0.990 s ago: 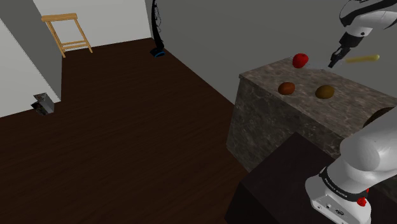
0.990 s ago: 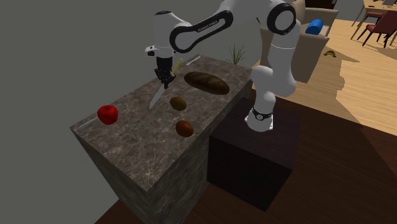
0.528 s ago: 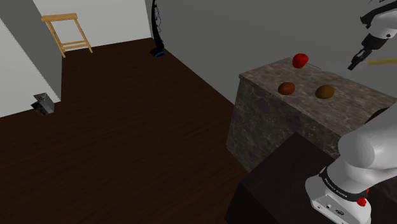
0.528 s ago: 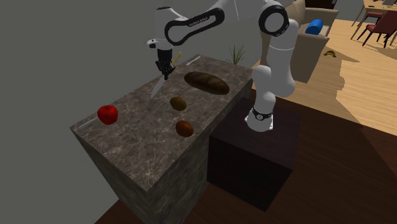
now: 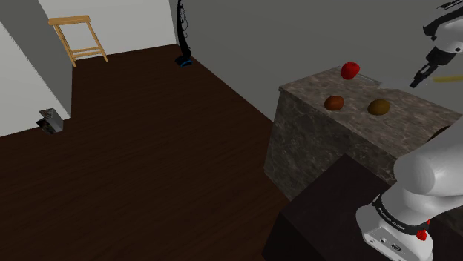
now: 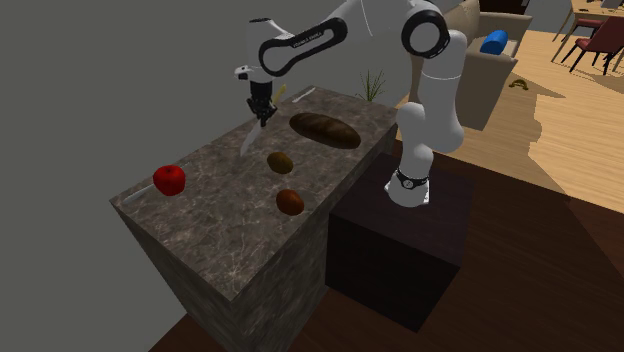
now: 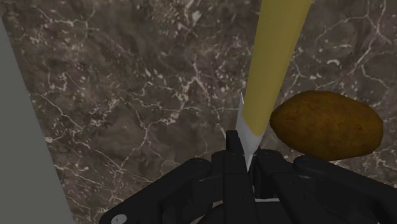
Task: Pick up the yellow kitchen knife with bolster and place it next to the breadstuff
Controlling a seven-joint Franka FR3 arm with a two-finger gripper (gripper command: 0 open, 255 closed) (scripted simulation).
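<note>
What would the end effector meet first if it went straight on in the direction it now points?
Probably the bare stone countertop, directly ahead of the end effector. The brown oval food lies just beside that line. The yellow-handled knife it clasps might touch down earlier, but depth is unclear.

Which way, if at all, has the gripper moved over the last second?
Yes. In the shoulder view the gripper, shut on the knife, has shifted toward that view's right, farther from the red fruit on the counter.

Shoulder view: on the marbled counter (image 5: 315,144) we see a red fruit (image 5: 351,70), a reddish oval (image 5: 335,102) at its 7 o'clock. A brown oval (image 5: 379,107) lies at 5 o'clock.
</note>
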